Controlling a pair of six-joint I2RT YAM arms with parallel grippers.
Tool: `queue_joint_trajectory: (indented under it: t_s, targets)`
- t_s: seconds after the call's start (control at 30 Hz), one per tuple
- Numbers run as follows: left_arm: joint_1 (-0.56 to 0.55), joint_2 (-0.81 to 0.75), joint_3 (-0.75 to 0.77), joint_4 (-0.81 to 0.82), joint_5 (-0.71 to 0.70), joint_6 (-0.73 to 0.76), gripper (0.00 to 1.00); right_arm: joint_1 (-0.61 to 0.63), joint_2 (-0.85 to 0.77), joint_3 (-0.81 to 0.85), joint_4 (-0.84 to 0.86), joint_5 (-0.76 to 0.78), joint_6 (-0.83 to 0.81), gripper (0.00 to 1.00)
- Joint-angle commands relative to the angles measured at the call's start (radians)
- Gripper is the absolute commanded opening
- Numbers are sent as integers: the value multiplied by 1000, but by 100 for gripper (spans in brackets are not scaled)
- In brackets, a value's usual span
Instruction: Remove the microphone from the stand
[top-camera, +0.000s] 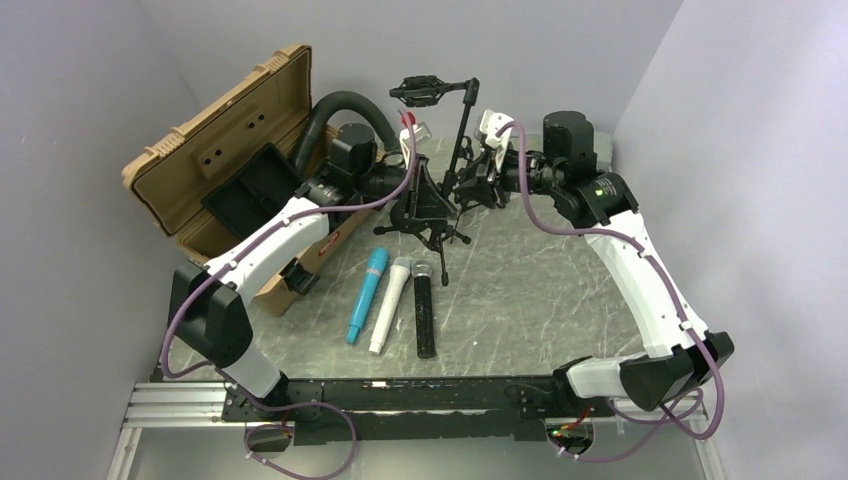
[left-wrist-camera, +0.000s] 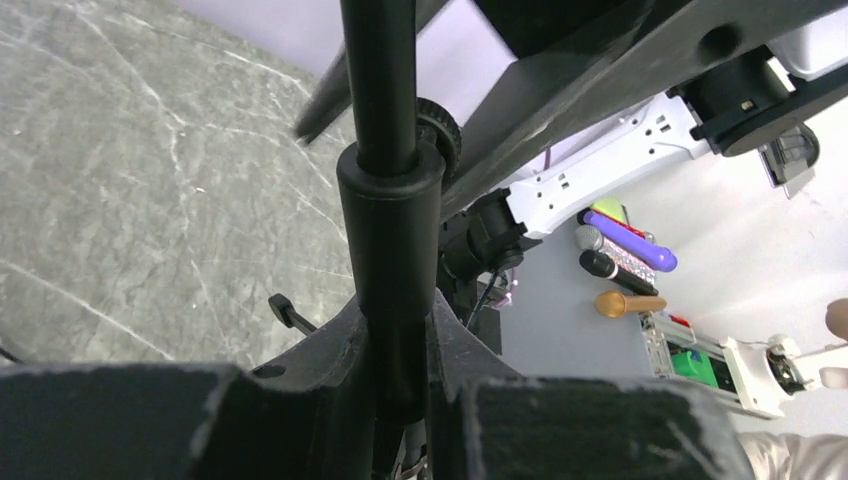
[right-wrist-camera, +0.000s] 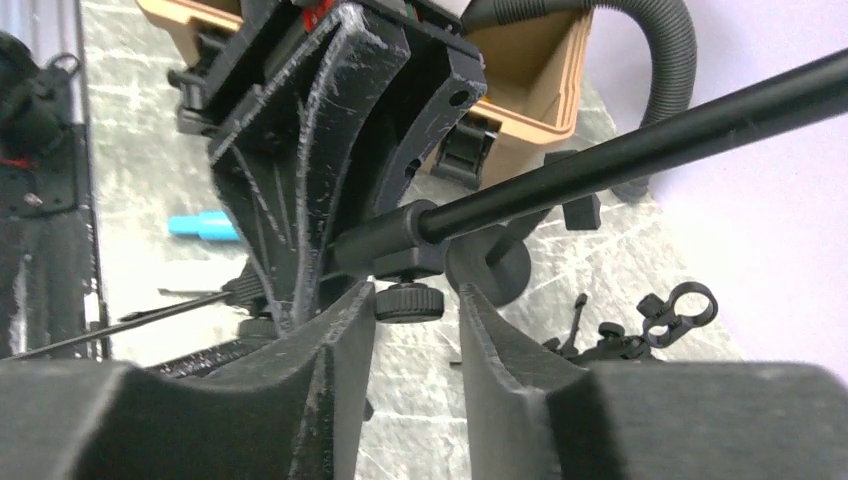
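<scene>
The black tripod stand (top-camera: 432, 215) stands at the table's middle back. Its thin boom (top-camera: 463, 115) rises to a black clip (top-camera: 425, 90); I cannot tell whether a microphone sits in it. My left gripper (top-camera: 408, 190) is shut on the stand's thick upright tube (left-wrist-camera: 390, 240), which is clamped between the fingers (left-wrist-camera: 395, 335). My right gripper (top-camera: 478, 186) is open on the stand's right side. In the right wrist view its tips (right-wrist-camera: 415, 300) flank a knurled knob (right-wrist-camera: 408, 302) under the boom joint (right-wrist-camera: 390, 245).
Three loose microphones lie in front of the stand: blue (top-camera: 367, 293), white (top-camera: 390, 303) and black (top-camera: 425, 310). An open tan case (top-camera: 215, 150) with a black hose (top-camera: 335, 108) stands at the back left. Walls close in on the left, back and right.
</scene>
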Motion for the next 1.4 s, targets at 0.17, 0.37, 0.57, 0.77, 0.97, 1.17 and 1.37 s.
queue_joint_trajectory:
  t_s: [0.17, 0.37, 0.57, 0.77, 0.97, 1.17, 1.37]
  targets:
    - [-14, -31, 75, 154, 88, 8, 0, 16, -24, -31, -61, 88, -56, 62]
    - [0, -40, 80, 70, 66, 111, 0, -10, -55, -3, -100, 30, -17, 69]
    - [1, -51, 106, -78, -2, 282, 0, -73, -78, 39, -111, -80, 48, 69]
    - [1, -70, 108, -150, -91, 448, 0, -120, -86, 130, -118, -114, 85, 69]
    - [2, -75, 60, -129, -68, 508, 0, -131, -62, 272, -140, -46, 63, 72]
    - [1, -89, 24, -172, 49, 608, 0, -131, -37, 360, -183, 59, -54, 74]
    - [2, -99, 10, -219, 131, 675, 0, -130, -7, 405, -224, 130, -192, 75]
